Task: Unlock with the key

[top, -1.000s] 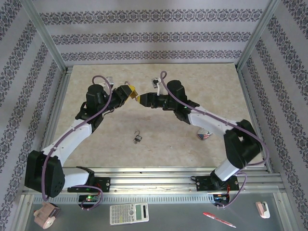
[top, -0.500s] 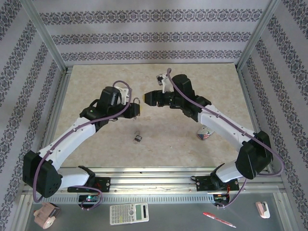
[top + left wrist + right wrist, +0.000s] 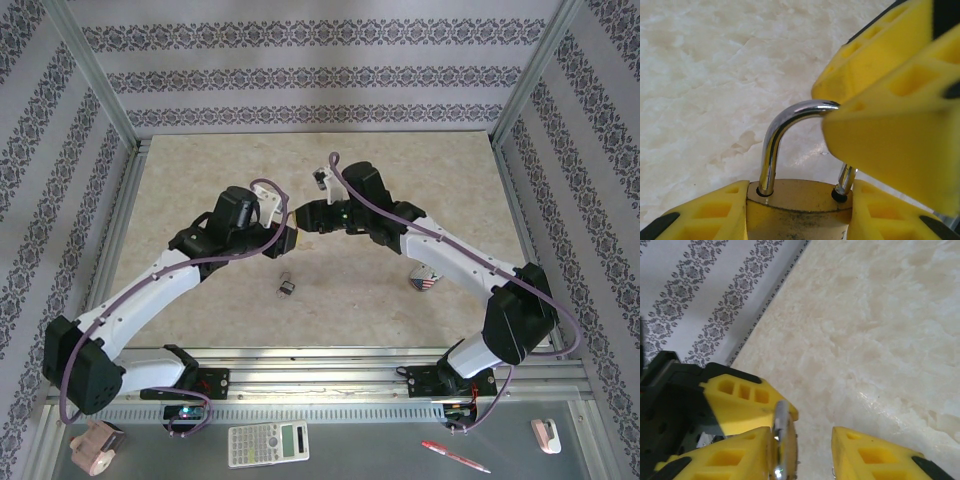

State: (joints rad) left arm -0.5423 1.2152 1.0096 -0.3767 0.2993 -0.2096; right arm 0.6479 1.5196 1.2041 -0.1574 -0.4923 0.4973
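The table (image 3: 200,180) top is pale like stone, with striped flowery walls (image 3: 300,70) around it. Over the table's middle, the left hand (image 3: 285,240) squeezes a gold lock (image 3: 800,205). The right hand (image 3: 305,215) is a bit open, fingers on both sides of the lock's shiny loop (image 3: 785,115). A small metal thing (image 3: 287,288) lies nearer the front edge.

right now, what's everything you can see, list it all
brass padlock: 1, brass with silver shackle, held above the table
small padlock: 1, dark, on the table, front centre
flag-patterned item: 1, red, white, blue, table, right side
calculator: 1, white, near ledge
pen: 1, red, near ledge, right
pinkish objects: 2, near ledge corners
table: 1, beige marbled
left gripper: 1, yellow fingers, clamping the padlock body
right gripper: 1, yellow fingers, straddling the shackle
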